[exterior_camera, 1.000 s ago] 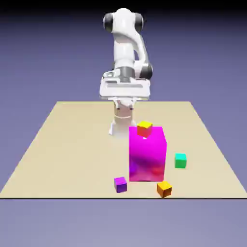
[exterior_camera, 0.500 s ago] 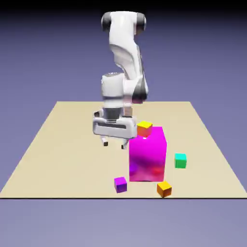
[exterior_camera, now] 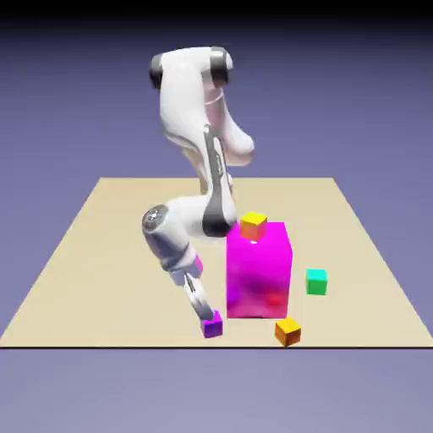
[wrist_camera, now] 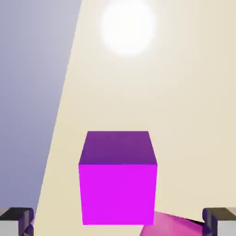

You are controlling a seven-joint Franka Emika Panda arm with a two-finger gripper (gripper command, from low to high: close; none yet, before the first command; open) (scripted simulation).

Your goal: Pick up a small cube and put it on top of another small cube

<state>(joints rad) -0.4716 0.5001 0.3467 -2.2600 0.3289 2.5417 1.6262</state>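
Since half a second before, the arm had folded down and swung toward the near edge, and the gripper had dropped from beside the big block to the small purple cube. The other cubes had not shifted.

Nothing on show was a container. The tan table stood before a plain blue-violet backdrop, and in the hand view a bright round glare lay on its surface. The large magenta block stood near the middle of the table with a yellow-topped red cube at its far top corner. It rose just beside the gripper, on the exterior view's right. A green cube sat apart on that same side, and an orange cube lay near the front edge, close to the purple one.

In the hand view the small purple cube filled the space ahead, resting on the table, while the two grey fingertips stood wide apart at the bottom corners, holding nothing.
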